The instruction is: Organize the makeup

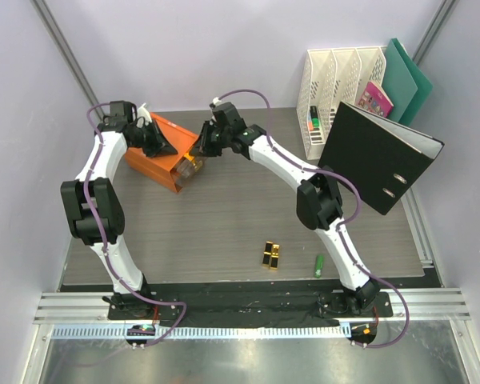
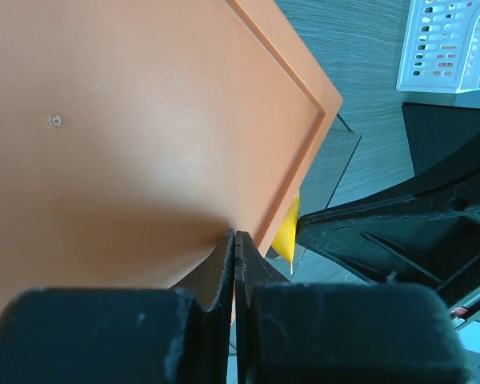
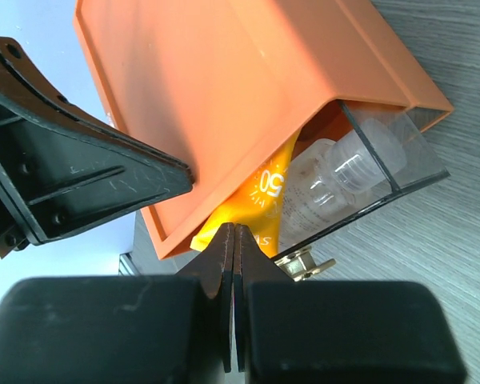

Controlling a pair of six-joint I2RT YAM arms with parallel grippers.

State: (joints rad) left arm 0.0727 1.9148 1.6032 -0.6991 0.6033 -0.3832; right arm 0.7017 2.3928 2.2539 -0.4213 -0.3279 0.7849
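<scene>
The orange-yellow tube (image 3: 262,200) and a clear bottle (image 3: 336,172) lie in the open clear drawer (image 3: 412,164) of the orange box (image 1: 156,156). My right gripper (image 3: 234,230) is shut, with its tips against the tube's flat end at the drawer's front. My left gripper (image 2: 235,234) is shut and empty, its tips resting on the box's orange top (image 2: 128,136). A sliver of the tube (image 2: 286,234) shows beside that top. Two black-gold lipsticks (image 1: 271,254) and a small green tube (image 1: 319,265) lie on the table near the front. The compact and foundation bottles are out of view.
A white file organizer (image 1: 336,96) stands at the back right holding a pink booklet (image 1: 376,100) and green folders (image 1: 408,76). A black binder (image 1: 380,156) leans in front of it. The drawer has a gold handle (image 3: 304,261). Both grippers (image 1: 156,142) (image 1: 202,148) crowd the box.
</scene>
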